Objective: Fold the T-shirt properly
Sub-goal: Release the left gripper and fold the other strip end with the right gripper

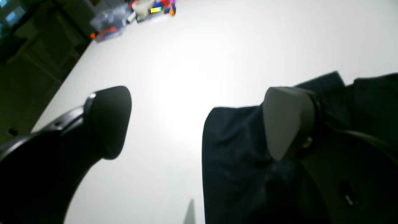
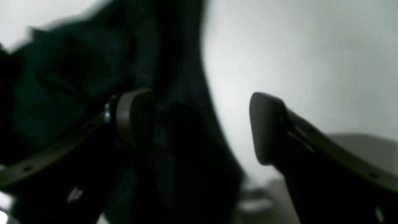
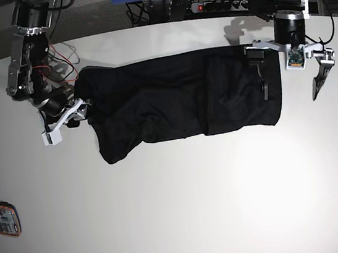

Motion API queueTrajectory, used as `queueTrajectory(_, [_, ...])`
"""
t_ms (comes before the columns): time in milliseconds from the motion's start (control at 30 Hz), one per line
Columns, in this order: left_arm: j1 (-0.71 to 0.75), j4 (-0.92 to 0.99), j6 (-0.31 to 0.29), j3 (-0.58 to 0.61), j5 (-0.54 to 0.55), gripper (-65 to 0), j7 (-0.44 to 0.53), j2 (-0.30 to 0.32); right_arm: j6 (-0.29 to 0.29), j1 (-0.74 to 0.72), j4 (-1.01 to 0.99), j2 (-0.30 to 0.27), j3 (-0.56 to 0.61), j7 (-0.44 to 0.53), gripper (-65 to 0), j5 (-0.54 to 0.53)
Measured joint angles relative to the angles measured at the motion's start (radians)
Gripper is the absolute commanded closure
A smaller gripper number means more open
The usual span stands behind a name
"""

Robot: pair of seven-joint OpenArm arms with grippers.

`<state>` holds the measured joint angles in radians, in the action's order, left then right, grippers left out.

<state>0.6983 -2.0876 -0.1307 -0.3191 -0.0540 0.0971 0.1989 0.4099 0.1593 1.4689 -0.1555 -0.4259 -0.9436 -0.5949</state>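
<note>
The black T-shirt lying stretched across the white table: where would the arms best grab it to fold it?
Probably at its two short ends. The black fabric T-shirt lies flat as a long band on the white table, so each open gripper, left and right, could pinch the edge nearest it, coming in from outside.

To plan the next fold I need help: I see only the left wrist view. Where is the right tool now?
Observer: The right tool is at the opposite end of the T-shirt.
Operator: Does it grip the cloth?
Observer: No. Its jaws stand apart, with the T-shirt's edge between them.
Operator: How does the whole T-shirt lie?
Observer: As one long flat band across the far half of the table.
</note>
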Motion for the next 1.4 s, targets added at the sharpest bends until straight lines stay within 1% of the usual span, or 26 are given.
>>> queueTrajectory(133, [-0.003,0.0,0.003,0.0,0.0,-65.0,0.001,0.0,0.009,-0.007,-0.051,0.0,0.063,0.031,-45.8,-0.094])
queueTrajectory(300, [-0.003,0.0,0.003,0.0,0.0,-65.0,0.001,0.001,0.01,-0.005,-0.05,0.0,0.148,0.025,-45.8,-0.156])
queueTrajectory(433, [-0.003,0.004,0.003,0.0,0.0,-65.0,0.001,0.001,0.01,-0.007,-0.051,0.003,0.203,0.026,-45.7,-0.161])
queueTrajectory(600, [-0.003,0.011,0.003,0.0,0.0,-65.0,0.0,0.001,0.013,-0.007,-0.055,0.003,0.216,0.026,-45.4,-0.169])
queueTrajectory(633, [-0.003,0.011,0.002,0.0,0.0,-65.0,0.001,0.001,0.017,-0.008,-0.058,0.003,0.216,0.027,-43.8,-0.169])
queueTrajectory(667, [-0.003,0.011,0.003,0.0,0.0,-65.0,0.001,0.001,0.017,-0.008,-0.058,0.003,0.216,0.026,-40.2,-0.168])
queueTrajectory(700, [-0.003,0.011,0.003,0.0,0.0,-65.0,0.0,0.001,0.016,-0.008,-0.06,0.003,0.216,0.024,-34.3,-0.167])
queueTrajectory(733, [-0.003,0.011,0.003,0.0,0.0,-65.0,0.0,0.001,0.014,-0.007,-0.064,0.005,0.217,0.018,-27.1,-0.162])
queueTrajectory(800, [-0.003,0.011,0.003,0.0,0.0,-65.0,0.001,0.001,0.002,-0.005,-0.068,0.006,0.219,-0.004,-5.9,-0.153])
queueTrajectory(833, [-0.003,0.011,0.003,0.0,0.0,-65.0,0.0,0.001,0.0,-0.003,-0.071,0.007,0.22,-0.01,0.0,-0.157])
queueTrajectory(1067, [-0.003,0.011,0.003,0.0,0.0,-65.0,0.001,0.001,0.002,0.001,-0.07,0.008,0.22,-0.011,0.0,-0.153])
queueTrajectory(1133, [-0.003,0.011,0.003,0.0,0.0,-65.0,0.001,0.001,0.003,-0.006,-0.065,-0.006,0.219,-0.013,0.0,-0.153])
queueTrajectory(1167, [-0.003,0.011,0.003,0.0,0.0,-65.0,0.001,0.002,0.011,-0.016,-0.064,-0.022,0.219,-0.034,0.0,-0.15])
queueTrajectory(1233, [-0.003,0.011,0.003,0.0,0.0,-65.0,0.0,0.003,0.024,-0.054,-0.074,-0.056,0.22,-0.052,0.0,-0.106])
queueTrajectory(1267, [-0.003,0.011,0.003,0.0,0.0,-65.0,0.001,0.005,0.02,-0.087,-0.079,-0.07,0.219,-0.051,0.0,-0.052])
queueTrajectory(1333, [-0.004,0.011,0.004,0.003,0.0,-65.0,0.001,0.005,-0.003,-0.165,-0.096,-0.076,0.211,-0.05,0.0,0.098])
queueTrajectory(1400, [-0.005,0.011,-0.001,0.005,0.0,-65.0,0.0,0.0,-0.01,-0.224,-0.1,-0.077,0.205,-0.055,0.0,0.249])
